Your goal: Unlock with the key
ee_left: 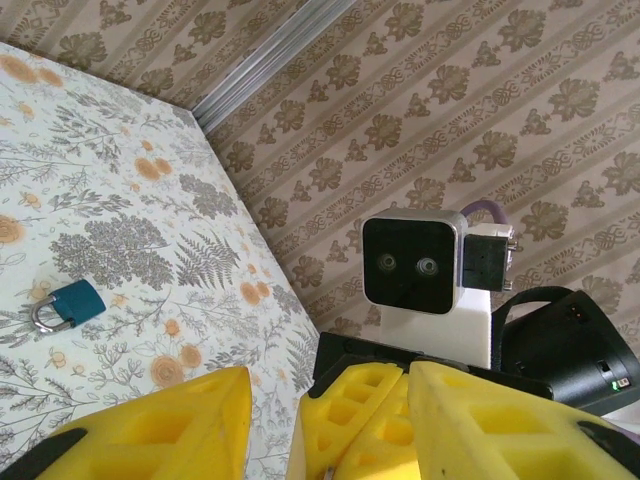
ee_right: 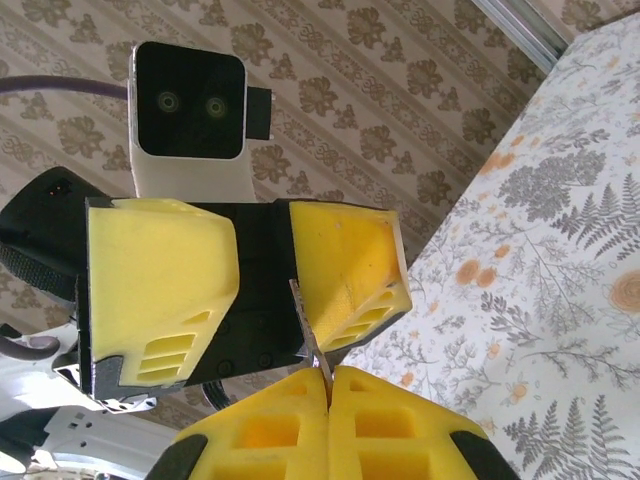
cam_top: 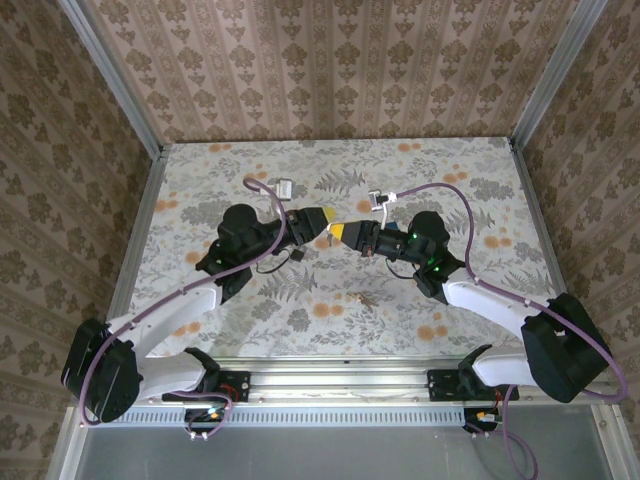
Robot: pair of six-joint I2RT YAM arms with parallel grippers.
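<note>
My two grippers meet in mid-air over the middle of the table. The right gripper (ee_right: 328,385) is shut on the key (ee_right: 314,335), a thin metal blade that sticks out from between its yellow pads. Around that blade stands my left gripper (ee_right: 262,280), open, one finger on each side; the blade lies against the inner face of the right-hand finger (ee_right: 350,255). From above, the left gripper (cam_top: 317,220) and right gripper (cam_top: 341,233) sit tip to tip. In the left wrist view the right gripper's fingers (ee_left: 365,415) sit between my open left gripper (ee_left: 300,430). A teal padlock (ee_left: 68,305) lies flat on the floral tablecloth.
The floral tablecloth (cam_top: 330,300) covers the table, with patterned walls on three sides and metal corner posts (cam_top: 110,75). A small white camera is mounted on the left arm. Purple cables loop over both arms.
</note>
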